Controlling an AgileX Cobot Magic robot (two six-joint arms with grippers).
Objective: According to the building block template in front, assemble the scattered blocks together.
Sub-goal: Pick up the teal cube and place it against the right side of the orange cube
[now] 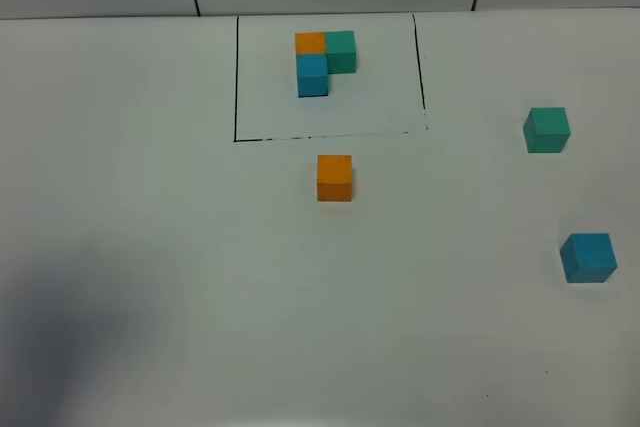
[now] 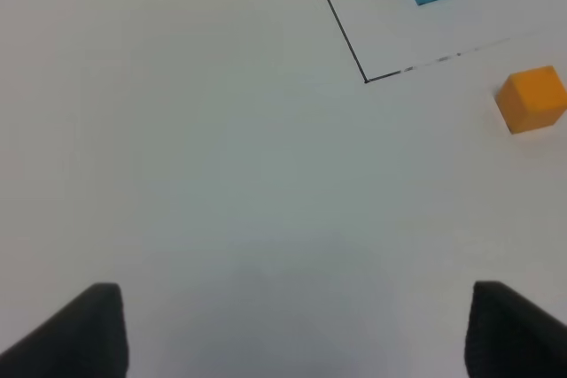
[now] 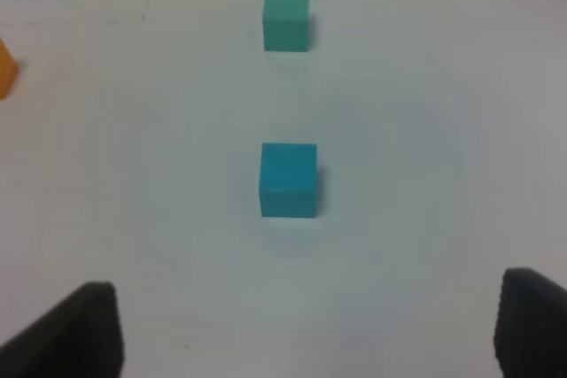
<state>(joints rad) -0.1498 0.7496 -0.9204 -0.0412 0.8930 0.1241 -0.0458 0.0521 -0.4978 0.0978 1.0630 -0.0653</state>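
The right gripper point(image 3: 310, 334) is spread wide, its two dark fingertips far apart over the matte white table point(image 1: 150, 197), with nothing between them. Ahead of it, about in line with the gap and apart from both tips, sits a small plain sky-blue cube point(image 3: 289, 180). Farther along the same line, well apart from it, stands a small teal-green cube point(image 3: 286, 18).

The left gripper point(image 2: 292, 334) is equally wide open and empty above bare table. A small orange cube point(image 2: 532, 99) lies well ahead of it and off to the right.

From the high camera neither gripper shows. The orange cube point(image 1: 334, 177) sits mid-table, just on the near side of the thin black drawn rectangle point(image 1: 236, 77). The teal-green cube point(image 1: 546, 130) is at the right, and the sky-blue cube point(image 1: 588, 257) is nearer and slightly farther right.

Inside the rectangle, toward its far side, stands the building block template point(image 1: 322, 59). It is three touching cubes in an L: orange at the far left, teal-green on its right, blue on its near side.

That makes six cubes, two of each colour, three loose and three joined. A dim patch at the near left is probably a shadow.
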